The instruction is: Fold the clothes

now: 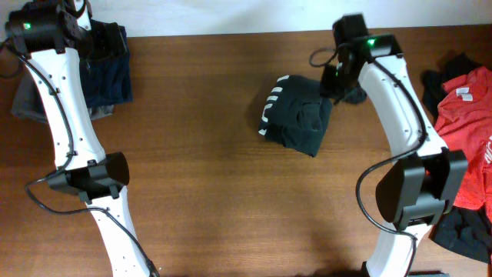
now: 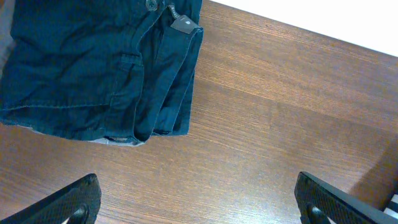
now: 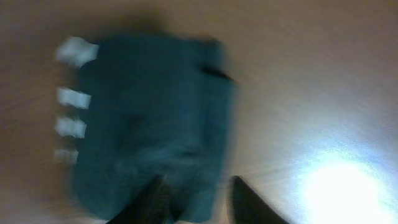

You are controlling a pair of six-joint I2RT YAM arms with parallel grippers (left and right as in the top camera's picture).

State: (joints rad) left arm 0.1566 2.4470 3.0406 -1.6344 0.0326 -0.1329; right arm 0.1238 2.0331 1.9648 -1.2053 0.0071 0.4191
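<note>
Right jaws over folded dark-green garment (image 1: 296, 119)

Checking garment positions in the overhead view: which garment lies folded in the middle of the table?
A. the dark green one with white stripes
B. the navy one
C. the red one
A: the dark green garment with white stripes sits folded in the middle of the table, while the red garment lies at the right edge and the navy garment at the top left.
</note>
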